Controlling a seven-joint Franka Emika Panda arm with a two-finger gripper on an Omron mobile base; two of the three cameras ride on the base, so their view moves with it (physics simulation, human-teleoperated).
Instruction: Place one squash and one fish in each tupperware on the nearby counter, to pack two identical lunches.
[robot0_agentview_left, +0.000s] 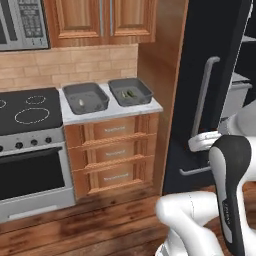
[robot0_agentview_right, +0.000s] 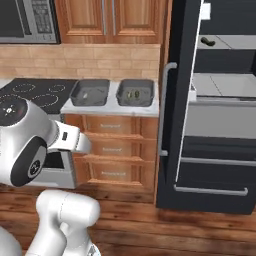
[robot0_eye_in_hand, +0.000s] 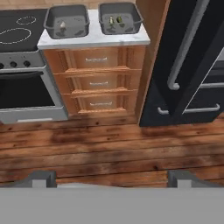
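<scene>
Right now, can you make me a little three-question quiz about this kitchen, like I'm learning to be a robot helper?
1. True or false: the two grey tubs sit side by side on the counter beside the stove.
2. Which tub holds a dark green squash? A) the one nearer the stove B) the one nearer the fridge
3. Fill in: the fridge door is ____, and a dark squash lies on a top shelf inside.

Key
1. True.
2. B. The other tub holds only a pale fish.
3. Open.
</scene>
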